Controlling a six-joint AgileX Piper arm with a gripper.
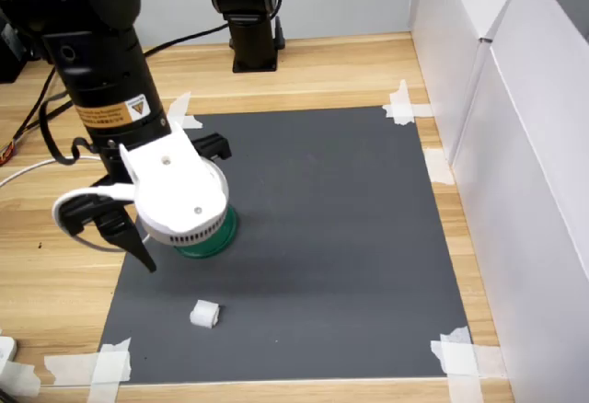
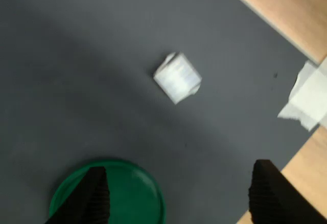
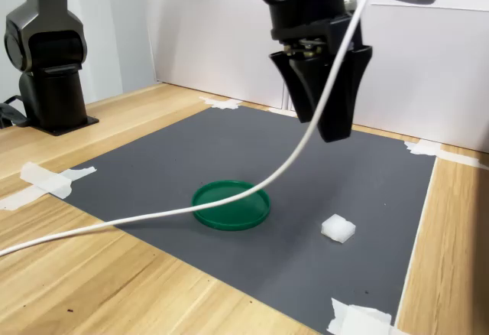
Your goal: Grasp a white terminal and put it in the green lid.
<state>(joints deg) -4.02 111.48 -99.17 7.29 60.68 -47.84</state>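
Green lid [image 3: 231,206] showing smooth plastic, catching slight sheen. White terminal [image 3: 338,229] looking like matt white plastic. Mat [image 1: 340,237] lying dark grey, matt, faintly textured. Table [image 3: 114,274] showing light wood grain, satin finish. Tape strips [image 1: 460,355] looking papery, crinkling at edges. Gripper [image 3: 325,121] fingers appearing matt black. Cable [image 3: 153,216] looking smooth white.

Pretty basic setup: a light wooden tabletop [image 1: 322,72] with a dark grey mat [image 1: 331,237] on it, corners stuck down with white tape strips [image 1: 465,352]. White panels [image 1: 515,118] wall off the first exterior view's right side. Lighting is even, shadows soft.
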